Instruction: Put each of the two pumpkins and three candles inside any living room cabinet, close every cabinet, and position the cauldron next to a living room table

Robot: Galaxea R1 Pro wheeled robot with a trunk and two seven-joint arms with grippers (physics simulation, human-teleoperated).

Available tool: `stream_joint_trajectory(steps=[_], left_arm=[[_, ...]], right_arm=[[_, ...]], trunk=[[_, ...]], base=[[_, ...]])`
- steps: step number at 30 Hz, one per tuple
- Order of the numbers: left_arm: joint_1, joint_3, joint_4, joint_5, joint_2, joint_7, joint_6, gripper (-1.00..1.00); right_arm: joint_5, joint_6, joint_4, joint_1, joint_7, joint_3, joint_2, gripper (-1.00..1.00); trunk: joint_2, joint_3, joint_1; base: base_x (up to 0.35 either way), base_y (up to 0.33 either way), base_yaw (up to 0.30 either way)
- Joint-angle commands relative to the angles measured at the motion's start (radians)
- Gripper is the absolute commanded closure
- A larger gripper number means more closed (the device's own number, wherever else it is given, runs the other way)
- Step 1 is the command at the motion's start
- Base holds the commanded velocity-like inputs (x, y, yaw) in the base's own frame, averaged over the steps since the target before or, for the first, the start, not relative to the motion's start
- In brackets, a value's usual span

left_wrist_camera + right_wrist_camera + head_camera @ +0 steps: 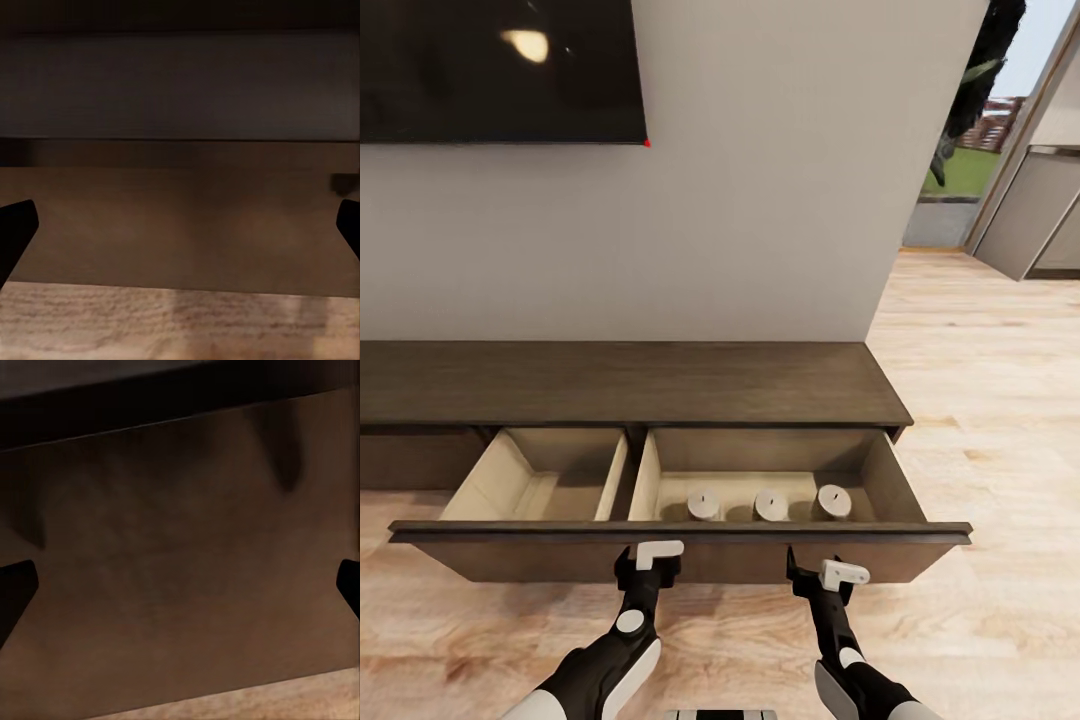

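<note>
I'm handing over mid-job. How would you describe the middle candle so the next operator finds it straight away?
Find the long dark-brown cabinet against the grey wall, under the black screen; its wide drawer is pulled open, split into two beige compartments. In the right compartment three grey-white candles stand in a row near the front. The middle candle has one candle on each side.
</note>
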Motion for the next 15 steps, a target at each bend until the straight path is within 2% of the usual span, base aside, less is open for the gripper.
stream_joint_trajectory(steps=[1, 5, 15], left_arm=[[-0.002, -0.007, 0.000, 0.009, 0.001, 0.007, -0.007, -1.00], [-0.002, -0.007, 0.000, 0.009, 0.001, 0.003, -0.007, -1.00], [-0.002, -0.007, 0.000, 0.009, 0.000, 0.001, -0.007, -1.00]], right_arm=[[-0.003, -0.004, 0.001, -0.001, -0.008, 0.009, 0.000, -1.00], [-0.003, -0.004, 0.001, -0.001, -0.009, 0.009, 0.000, -1.00], [-0.003, -0.004, 0.003, -0.001, -0.009, 0.009, 0.000, -1.00]], trunk=[[0.000, -0.001, 0.000], [0.000, -0.001, 0.000], [0.000, -0.001, 0.000]], base=[[0.003, 0.000, 0.000], [0.083, 0.014, 0.000], [0.287, 0.087, 0.000]])
